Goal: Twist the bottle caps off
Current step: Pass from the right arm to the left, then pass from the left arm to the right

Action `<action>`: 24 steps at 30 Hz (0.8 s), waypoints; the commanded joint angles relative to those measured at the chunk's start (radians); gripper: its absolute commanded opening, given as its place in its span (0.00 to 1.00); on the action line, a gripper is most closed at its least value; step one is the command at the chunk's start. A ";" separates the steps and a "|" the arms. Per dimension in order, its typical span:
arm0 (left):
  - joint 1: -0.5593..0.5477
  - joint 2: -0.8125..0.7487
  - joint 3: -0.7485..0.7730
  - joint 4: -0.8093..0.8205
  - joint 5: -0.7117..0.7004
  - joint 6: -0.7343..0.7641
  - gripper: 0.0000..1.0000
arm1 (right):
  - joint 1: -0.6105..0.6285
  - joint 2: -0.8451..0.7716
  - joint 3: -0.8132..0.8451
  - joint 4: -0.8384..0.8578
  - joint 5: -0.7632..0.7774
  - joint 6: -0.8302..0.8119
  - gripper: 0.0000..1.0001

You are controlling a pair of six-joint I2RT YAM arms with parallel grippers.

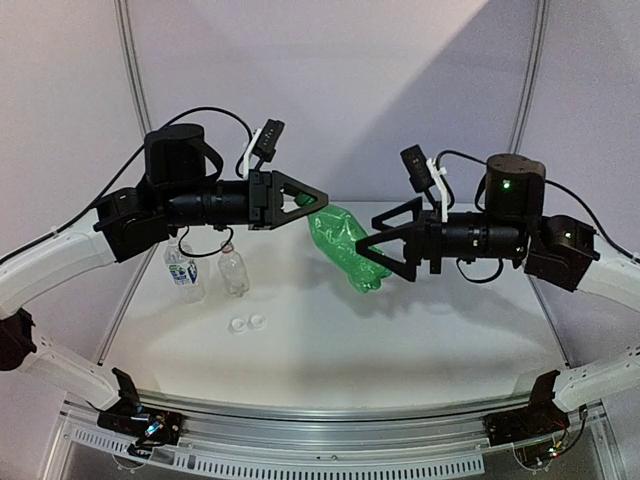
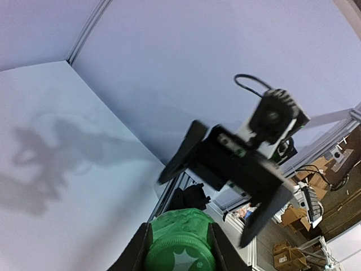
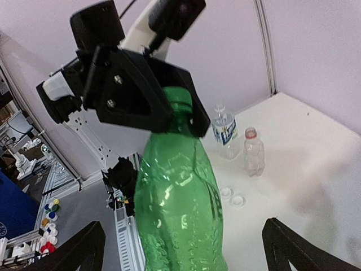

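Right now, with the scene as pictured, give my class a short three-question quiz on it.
1. True or false: the right pincer is clamped shut on the green bottle.
2. How many white caps lie loose on the table?
3. Which one grips the green bottle? A left pincer, B right pincer, C neither.
Key: 1 false, it stands open around the bottle; 2 two; 3 A.

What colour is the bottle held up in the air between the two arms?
Translucent green bottle; shows best in the right wrist view.
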 commanded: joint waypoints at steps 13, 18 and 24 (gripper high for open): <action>-0.014 -0.034 0.028 -0.066 -0.100 0.016 0.00 | 0.052 0.115 0.082 -0.023 0.043 -0.115 0.96; -0.014 -0.037 0.028 -0.083 -0.127 0.007 0.00 | 0.073 0.146 0.075 -0.004 -0.008 -0.154 0.88; -0.013 -0.036 0.044 -0.098 -0.132 0.013 0.00 | 0.079 0.180 0.081 -0.008 -0.020 -0.168 0.82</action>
